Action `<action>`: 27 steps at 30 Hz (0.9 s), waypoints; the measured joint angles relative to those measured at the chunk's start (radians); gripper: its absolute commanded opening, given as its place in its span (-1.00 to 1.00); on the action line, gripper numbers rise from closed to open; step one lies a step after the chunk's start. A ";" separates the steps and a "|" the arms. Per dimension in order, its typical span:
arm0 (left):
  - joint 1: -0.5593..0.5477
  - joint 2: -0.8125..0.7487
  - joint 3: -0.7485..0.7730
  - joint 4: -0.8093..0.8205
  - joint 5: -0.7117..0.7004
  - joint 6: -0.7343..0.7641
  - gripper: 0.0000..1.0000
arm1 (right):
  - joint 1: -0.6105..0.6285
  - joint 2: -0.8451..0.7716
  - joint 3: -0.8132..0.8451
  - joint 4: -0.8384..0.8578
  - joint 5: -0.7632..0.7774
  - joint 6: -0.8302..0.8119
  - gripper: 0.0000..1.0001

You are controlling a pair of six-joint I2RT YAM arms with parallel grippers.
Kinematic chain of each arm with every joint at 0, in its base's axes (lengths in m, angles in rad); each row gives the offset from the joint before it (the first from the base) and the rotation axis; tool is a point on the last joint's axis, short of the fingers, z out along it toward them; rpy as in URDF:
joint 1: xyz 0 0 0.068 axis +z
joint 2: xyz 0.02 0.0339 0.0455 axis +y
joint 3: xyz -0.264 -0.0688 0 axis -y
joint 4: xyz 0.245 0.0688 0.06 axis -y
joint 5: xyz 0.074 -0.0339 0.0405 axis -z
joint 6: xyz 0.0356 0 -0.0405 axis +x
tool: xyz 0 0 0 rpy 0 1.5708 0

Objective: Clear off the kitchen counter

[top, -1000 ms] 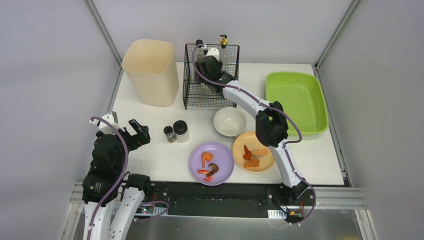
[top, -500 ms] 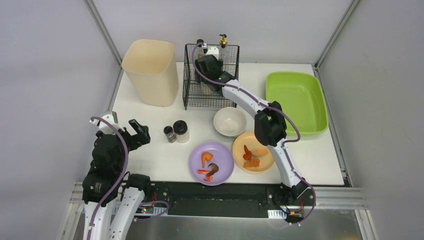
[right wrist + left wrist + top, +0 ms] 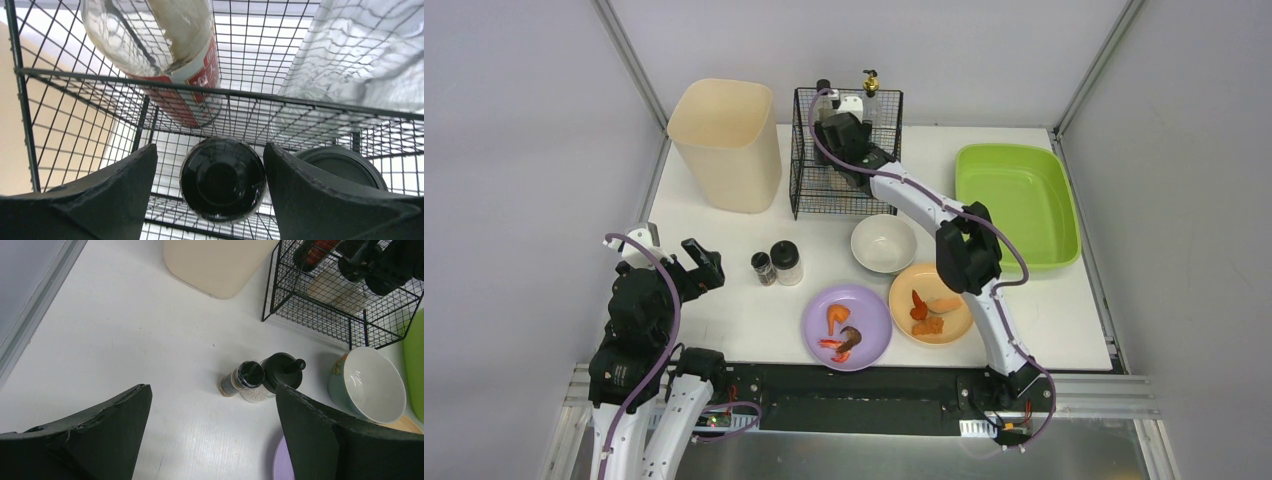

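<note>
The white, matte, rectangular kitchen counter (image 3: 734, 310) is spread beneath and in front of the black wire basket (image 3: 824, 200). Inside the basket, the right gripper (image 3: 209, 152) is seen spread apart. A round black-lidded jar (image 3: 222, 180) stands between its fingers, apparently released. The left gripper (image 3: 212, 387) is held wide and empty. Two upright black-capped glass shakers (image 3: 277, 372) are found just in front of the basket, ahead and to the right of the left gripper. That arm is judged the nearer one, and a level approach across their vertical axes is called for.

R gripper (image 3: 839, 160) at wire basket (image 3: 809, 195); L gripper (image 3: 704, 262) over counter (image 3: 724, 320)
</note>
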 measured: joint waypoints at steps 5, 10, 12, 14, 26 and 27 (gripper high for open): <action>0.000 0.000 0.000 0.000 0.000 0.000 0.98 | 0.021 -0.086 -0.109 0.032 0.011 -0.046 0.68; 0.000 0.000 0.000 0.000 0.000 0.000 0.98 | 0.061 -0.207 -0.229 0.083 0.046 -0.114 0.71; 0.000 0.000 0.000 0.000 0.001 0.000 0.98 | 0.079 -0.254 -0.264 0.103 0.057 -0.137 0.75; 0.000 0.000 0.000 0.000 0.001 0.000 0.98 | 0.100 -0.307 -0.297 0.115 0.065 -0.158 0.81; 0.000 0.000 0.000 0.000 0.000 0.000 0.98 | 0.237 -0.527 -0.391 0.041 0.010 -0.190 0.86; 0.000 0.000 0.000 0.000 0.000 0.000 0.98 | 0.246 -0.541 -0.405 0.029 -0.003 -0.189 0.86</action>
